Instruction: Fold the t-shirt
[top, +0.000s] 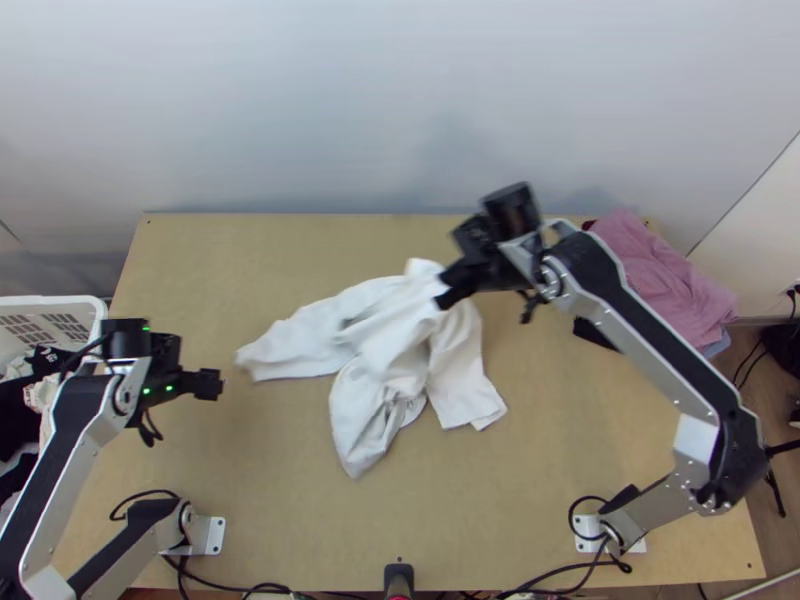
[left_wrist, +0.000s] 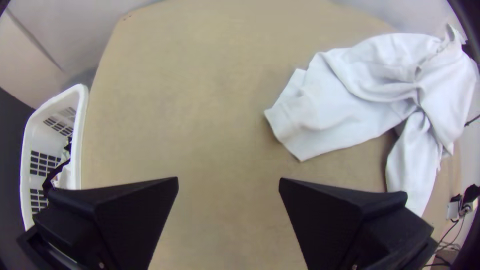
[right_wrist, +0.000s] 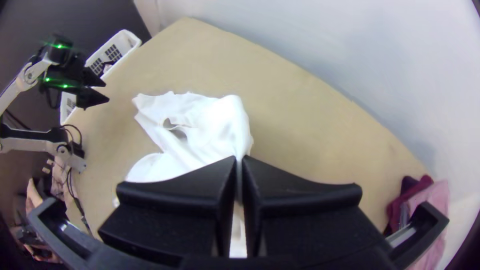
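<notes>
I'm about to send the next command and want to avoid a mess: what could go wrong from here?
The white shirt lies bunched, pinched by the right gripper alone, so pulling might tighten its creases rather than open it out. The left gripper is open and away from the cloth, so the far end could drag or swing. The right arm passes close to the pink cloth pile in the top view; a low sweep might disturb it.

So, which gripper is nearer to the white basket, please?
The left one. The left gripper is over the table's left side, a little apart from the basket; the right gripper is farther across the table, holding the white shirt.
</notes>
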